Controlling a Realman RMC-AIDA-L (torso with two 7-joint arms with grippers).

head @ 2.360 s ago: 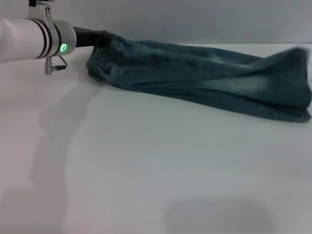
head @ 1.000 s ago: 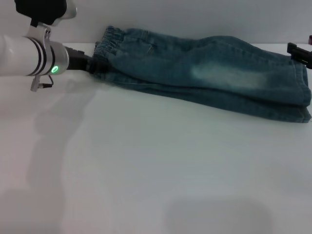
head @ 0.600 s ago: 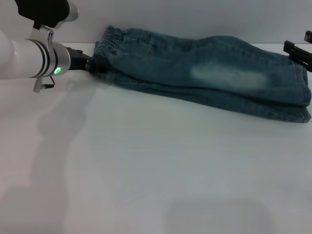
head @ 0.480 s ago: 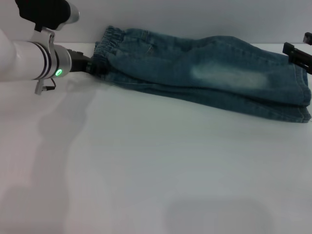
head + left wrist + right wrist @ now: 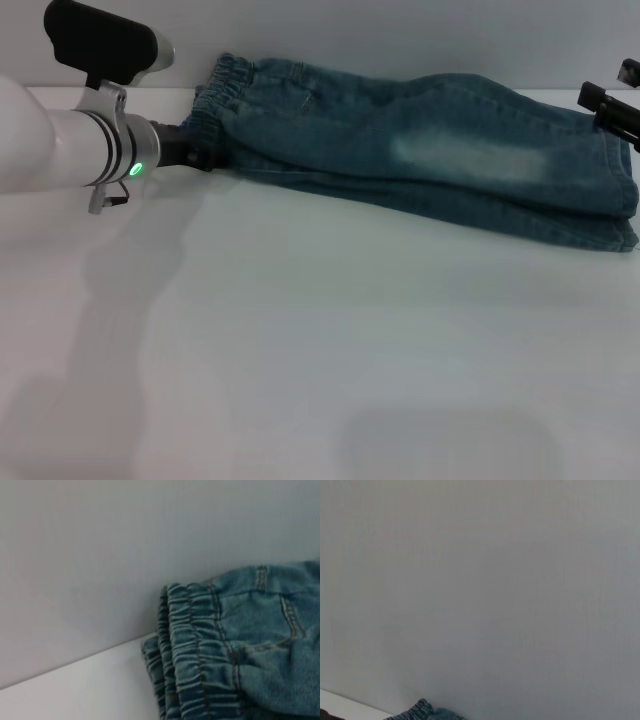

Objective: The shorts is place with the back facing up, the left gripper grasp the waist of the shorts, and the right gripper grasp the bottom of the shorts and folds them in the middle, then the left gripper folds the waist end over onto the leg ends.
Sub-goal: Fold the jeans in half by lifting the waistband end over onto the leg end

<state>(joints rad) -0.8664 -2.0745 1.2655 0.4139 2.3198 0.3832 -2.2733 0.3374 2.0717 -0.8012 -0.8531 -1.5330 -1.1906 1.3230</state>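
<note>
The shorts (image 5: 420, 160) lie on the white table (image 5: 320, 360) as a long, narrow band of doubled denim, two layers stacked along the table's far edge; the lengthwise fold down the middle looks done. The waist (image 5: 222, 85) is the puckered elastic end; in the left wrist view its gathered layers (image 5: 192, 655) sit one on another at the table's far edge, against the grey wall (image 5: 125, 545).

The left gripper (image 5: 197, 156) sits low on the table, just off the near corner of the waist, its black neck pointing into the cloth. Whether its jaws are parted, closed, or pinching denim cannot be told: the fingers are hidden against the fabric.

The right gripper (image 5: 610, 108) shows only as a black tip beside the far corner of the leg ends (image 5: 628, 205). It seems clear of the hems, yet its jaws too are unreadable.

What is left, by the look of it, is the second fold: the waist end has not been carried over onto the leg ends, which lie well apart from it at the opposite end of the band.
</note>
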